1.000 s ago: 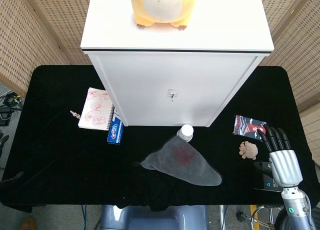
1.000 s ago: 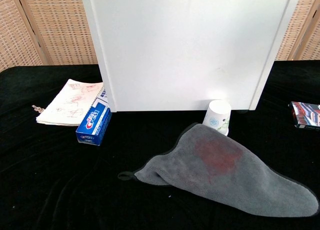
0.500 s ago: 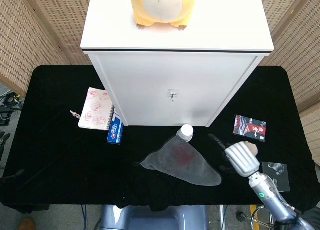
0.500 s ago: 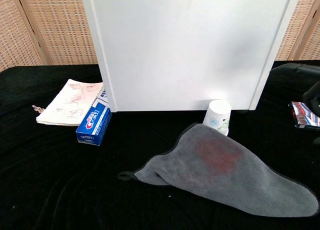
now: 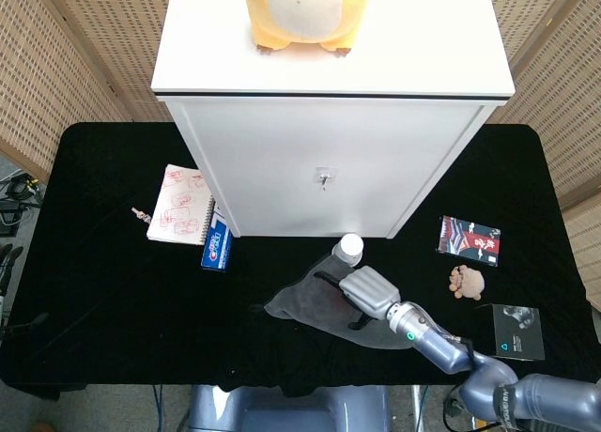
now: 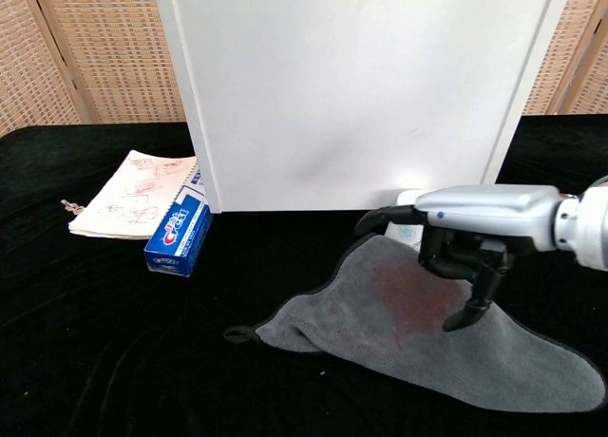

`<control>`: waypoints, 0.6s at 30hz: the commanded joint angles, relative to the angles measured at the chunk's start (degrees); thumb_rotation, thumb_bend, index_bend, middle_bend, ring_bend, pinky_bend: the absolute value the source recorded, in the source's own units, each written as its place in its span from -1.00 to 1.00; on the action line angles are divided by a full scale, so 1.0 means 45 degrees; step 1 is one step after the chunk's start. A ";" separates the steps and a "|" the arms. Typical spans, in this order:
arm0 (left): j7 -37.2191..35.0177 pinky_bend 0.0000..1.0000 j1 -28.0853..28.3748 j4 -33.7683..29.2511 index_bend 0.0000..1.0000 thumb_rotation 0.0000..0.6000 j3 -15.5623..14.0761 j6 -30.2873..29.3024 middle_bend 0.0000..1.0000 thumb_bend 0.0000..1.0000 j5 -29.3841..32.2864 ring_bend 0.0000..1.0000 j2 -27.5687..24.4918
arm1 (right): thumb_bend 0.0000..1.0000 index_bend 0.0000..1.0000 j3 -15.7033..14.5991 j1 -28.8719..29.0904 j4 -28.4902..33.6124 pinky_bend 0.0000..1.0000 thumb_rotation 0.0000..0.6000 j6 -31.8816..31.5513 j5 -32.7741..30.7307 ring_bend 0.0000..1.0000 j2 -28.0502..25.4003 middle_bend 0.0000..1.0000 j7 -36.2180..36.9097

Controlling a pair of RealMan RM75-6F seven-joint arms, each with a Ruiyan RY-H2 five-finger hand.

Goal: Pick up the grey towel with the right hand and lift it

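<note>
The grey towel (image 6: 380, 328) lies flat on the black table, with a reddish stain in its middle and a small loop at its left tip; in the head view the towel (image 5: 305, 303) is partly covered by my arm. My right hand (image 6: 465, 242) hovers palm down over the stained middle, fingers curled downward, one fingertip close to the cloth, holding nothing. From above, the right hand (image 5: 368, 293) sits over the towel's centre. My left hand is partly visible at the left edge of the head view.
A white cabinet (image 5: 329, 160) stands behind the towel, with a paper cup (image 5: 349, 248) at its base, just beyond my right hand. A notebook (image 6: 133, 195) and toothpaste box (image 6: 179, 235) lie left. A packet (image 5: 468, 237), small toy (image 5: 466, 281) and black box (image 5: 512, 331) lie right.
My right hand swept in from the table's right edge toward the left and now hangs over the towel's middle. The towel has not moved.
</note>
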State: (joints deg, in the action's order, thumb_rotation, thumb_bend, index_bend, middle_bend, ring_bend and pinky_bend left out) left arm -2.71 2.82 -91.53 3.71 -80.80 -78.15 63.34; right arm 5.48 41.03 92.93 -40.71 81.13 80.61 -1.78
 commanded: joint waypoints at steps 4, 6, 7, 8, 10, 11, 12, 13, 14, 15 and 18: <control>-0.0070 -1.00 0.0162 0.0164 -1.00 1.00 0.0075 0.0410 -1.00 -1.00 0.0331 -1.00 0.0034 | -1.00 -0.72 0.0384 0.1026 -0.0877 0.95 1.00 0.0790 -0.2076 0.74 0.1840 0.83 -0.1965; -0.0076 -1.00 0.0197 0.0207 -1.00 1.00 0.0100 0.0495 -1.00 -1.00 0.0422 -1.00 0.0048 | -1.00 -0.72 0.0423 0.1225 -0.1050 0.95 1.00 0.0882 -0.2547 0.74 0.2161 0.83 -0.2342; -0.0082 -1.00 0.0215 0.0232 -1.00 1.00 0.0113 0.0543 -1.00 -1.00 0.0473 -1.00 0.0056 | -1.00 -0.72 0.0456 0.1347 -0.1179 0.95 1.00 0.0932 -0.2866 0.74 0.2347 0.83 -0.2550; -0.0105 -1.00 0.0237 0.0261 -1.00 1.00 0.0128 0.0607 -1.00 -1.00 0.0536 -1.00 0.0060 | -1.00 -0.72 0.0511 0.1516 -0.1368 0.95 1.00 0.1004 -0.3336 0.74 0.2609 0.83 -0.2789; -0.0134 -1.00 0.0255 0.0295 -1.00 1.00 0.0144 0.0668 -1.00 -1.00 0.0608 -1.00 0.0062 | -1.00 -0.72 0.0562 0.1728 -0.1571 0.95 1.00 0.1048 -0.3963 0.74 0.2899 0.83 -0.3085; -0.0147 -1.00 0.0263 0.0315 -1.00 1.00 0.0151 0.0690 -1.00 -1.00 0.0636 -1.00 0.0065 | -1.00 -0.72 0.0563 0.1820 -0.1670 0.95 1.00 0.1033 -0.4227 0.74 0.3030 0.83 -0.3237; -0.0160 -1.00 0.0272 0.0331 -1.00 1.00 0.0162 0.0713 -1.00 -1.00 0.0668 -1.00 0.0067 | -1.00 -0.72 0.0548 0.1911 -0.1783 0.95 1.00 0.1015 -0.4455 0.75 0.3172 0.83 -0.3386; -0.0168 -1.00 0.0281 0.0345 -1.00 1.00 0.0169 0.0735 -1.00 -1.00 0.0692 -1.00 0.0071 | -1.00 -0.72 0.0528 0.1994 -0.1882 0.95 1.00 0.0995 -0.4659 0.75 0.3298 0.83 -0.3518; -0.0167 -1.00 0.0294 0.0359 -1.00 1.00 0.0170 0.0760 -1.00 -1.00 0.0707 -1.00 0.0076 | -1.00 -0.72 0.0506 0.2070 -0.1962 0.95 1.00 0.0978 -0.4852 0.75 0.3414 0.83 -0.3632; -0.0172 -1.00 0.0307 0.0370 -1.00 1.00 0.0169 0.0790 -1.00 -1.00 0.0717 -1.00 0.0081 | -1.00 -0.71 0.0488 0.2144 -0.2035 0.95 1.00 0.0978 -0.5063 0.75 0.3541 0.83 -0.3719; -0.0195 -1.00 0.0344 0.0360 -1.00 1.00 0.0169 0.0848 -1.00 -1.00 0.0715 -1.00 0.0080 | -1.00 -0.70 0.0457 0.2342 -0.2220 0.95 1.00 0.1012 -0.5510 0.75 0.3820 0.83 -0.3929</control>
State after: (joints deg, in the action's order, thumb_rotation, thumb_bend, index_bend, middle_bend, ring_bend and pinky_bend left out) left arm -3.57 4.36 -89.91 4.47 -77.00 -74.93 63.70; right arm 7.63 50.81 83.71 -36.26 57.43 96.87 -18.62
